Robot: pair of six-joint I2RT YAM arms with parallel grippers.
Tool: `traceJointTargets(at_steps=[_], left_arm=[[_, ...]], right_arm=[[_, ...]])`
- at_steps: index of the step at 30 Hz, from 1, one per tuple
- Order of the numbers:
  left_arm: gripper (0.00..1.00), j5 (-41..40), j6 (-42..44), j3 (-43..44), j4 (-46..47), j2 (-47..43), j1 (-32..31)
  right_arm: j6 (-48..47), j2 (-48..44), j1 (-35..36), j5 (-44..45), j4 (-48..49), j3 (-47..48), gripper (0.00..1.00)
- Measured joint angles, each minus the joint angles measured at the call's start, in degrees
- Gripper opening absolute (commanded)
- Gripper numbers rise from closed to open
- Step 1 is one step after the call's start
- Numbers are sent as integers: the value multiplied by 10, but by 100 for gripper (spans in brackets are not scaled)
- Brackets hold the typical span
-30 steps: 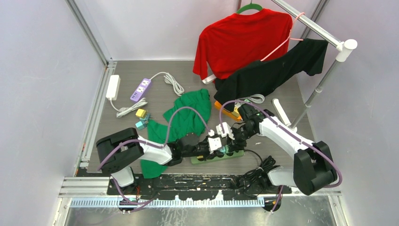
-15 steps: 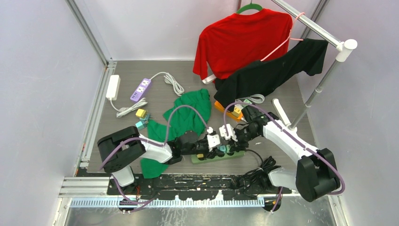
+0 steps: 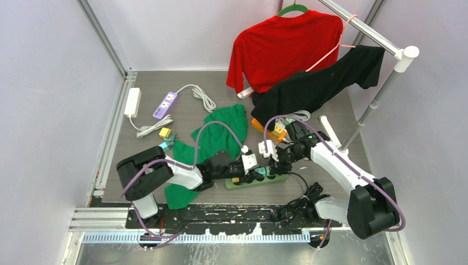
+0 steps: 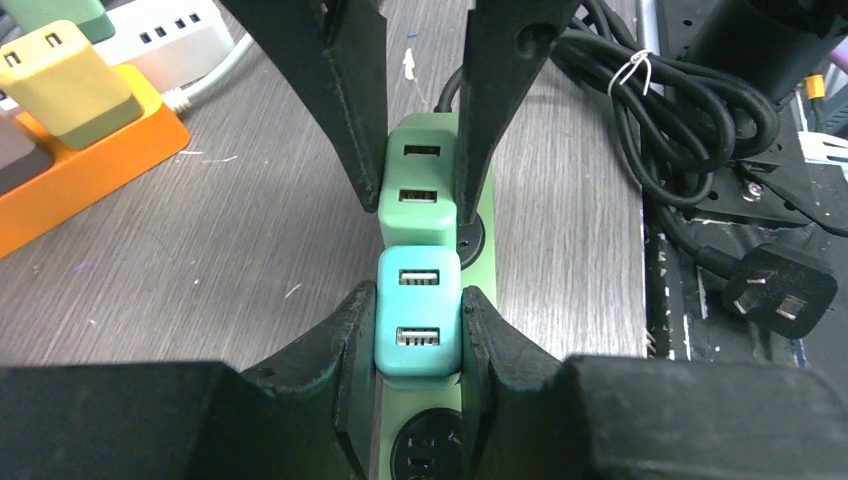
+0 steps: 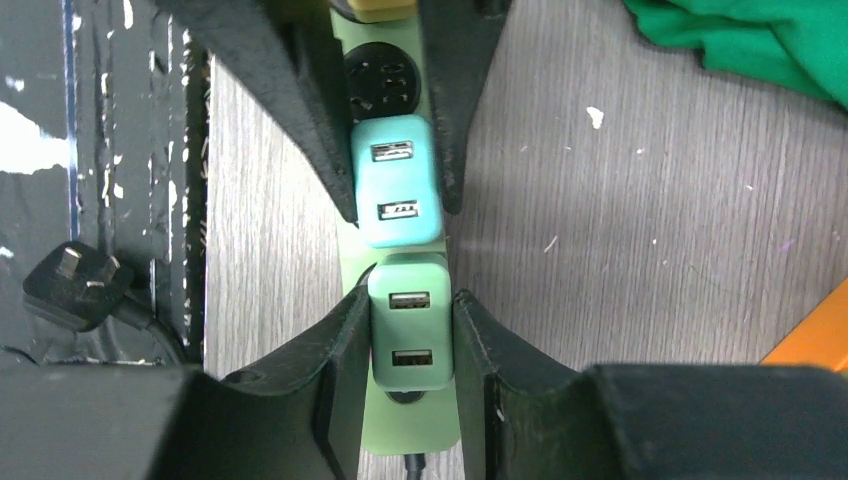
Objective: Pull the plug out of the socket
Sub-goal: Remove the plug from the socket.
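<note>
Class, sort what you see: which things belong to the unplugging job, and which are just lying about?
Job: green power strip, teal plug, green plug, left pincer, right pincer.
Lying about: purple power strip, green cloth, red shirt, black shirt, loose black cable.

Readable text: none is showing in any view.
Teal plug [image 4: 418, 325]: its face is showing two port slots and no lettering.
Green plug [image 5: 410, 335]: it is likewise showing only two port slots, no brand or number.
Socket strip [image 5: 384, 72]: no legible marking is showing around its holes.
Purple strip [image 3: 165, 105]: any print on it is appearing too small to read.
Black cable plug [image 4: 780, 290]: its pin face is showing no readable sign.
</note>
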Motion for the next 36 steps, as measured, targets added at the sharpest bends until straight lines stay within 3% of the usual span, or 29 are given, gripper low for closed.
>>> traceJointTargets(at_steps=[6, 17, 27, 36], left_arm=[[0, 17, 5, 3, 5, 7, 0], [0, 16, -16, 8, 13, 16, 9], [0, 36, -9, 12, 23, 25, 9], [0, 36, -7, 13, 43, 33, 12]], right_arm=[[-122, -6, 13, -17, -45, -5, 1], [16, 9, 9, 12, 2, 8, 1], [-168, 9, -2, -30, -79, 9, 1], [-71, 19, -20, -20, -61, 29, 1]])
